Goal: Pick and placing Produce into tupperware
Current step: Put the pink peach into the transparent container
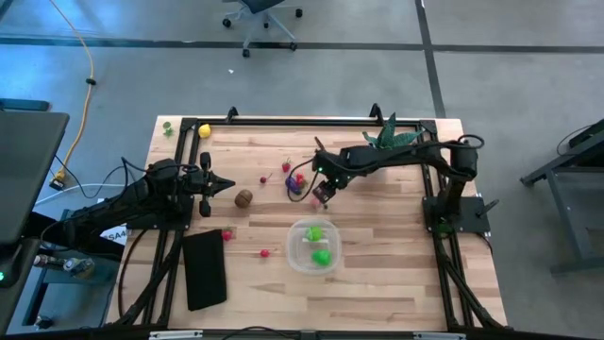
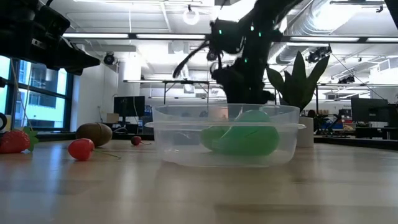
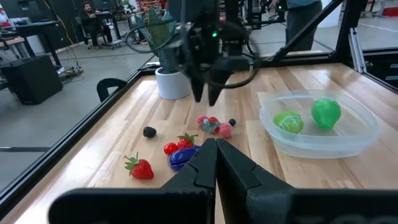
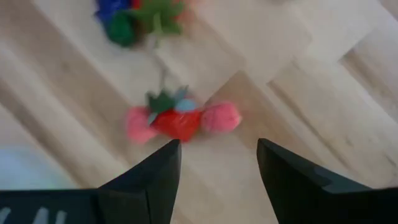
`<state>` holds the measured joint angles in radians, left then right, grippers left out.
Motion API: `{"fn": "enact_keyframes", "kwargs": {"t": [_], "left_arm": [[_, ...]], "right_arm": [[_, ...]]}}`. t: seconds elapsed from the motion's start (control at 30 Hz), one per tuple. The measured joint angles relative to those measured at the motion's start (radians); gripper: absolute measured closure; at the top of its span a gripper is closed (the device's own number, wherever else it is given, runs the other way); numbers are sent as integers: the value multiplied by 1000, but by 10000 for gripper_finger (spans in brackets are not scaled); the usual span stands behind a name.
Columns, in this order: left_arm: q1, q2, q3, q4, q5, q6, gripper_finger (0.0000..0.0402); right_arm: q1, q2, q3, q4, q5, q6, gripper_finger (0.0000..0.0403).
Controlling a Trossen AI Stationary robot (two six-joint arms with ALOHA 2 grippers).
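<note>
Red toy strawberry cluster (image 4: 181,119) lies just ahead of the right gripper (image 4: 217,163) (jaws parted, nothing held), so an off-centre close could nudge it away.

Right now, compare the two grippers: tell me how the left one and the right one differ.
The left gripper is shut with nothing between its fingers; the right gripper stands open. The left gripper waits at the table's left side near the brown piece; the right gripper hangs above a cluster of small red pieces at mid-table, fingers pointing down. Both are dark two-finger grippers, and neither holds produce.
</note>
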<state>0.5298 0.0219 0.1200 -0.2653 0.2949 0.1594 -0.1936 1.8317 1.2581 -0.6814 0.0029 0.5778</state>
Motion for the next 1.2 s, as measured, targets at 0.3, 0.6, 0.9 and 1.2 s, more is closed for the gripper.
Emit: {"fn": "enact_keyframes", "kwargs": {"t": [0.3,0.6,0.9,1.2], "left_arm": [[0,0,0,0,0,0,401],[0,0,0,0,0,0,401],[0,0,0,-1,0,0,401],[0,0,0,0,0,0,401]], "right_arm": [[-31,6,-50,75,24,50,202],[-26,44,-50,104,49,104,202],[-12,59,-50,130,48,98,202],[15,65,-50,77,60,103,202]]}}
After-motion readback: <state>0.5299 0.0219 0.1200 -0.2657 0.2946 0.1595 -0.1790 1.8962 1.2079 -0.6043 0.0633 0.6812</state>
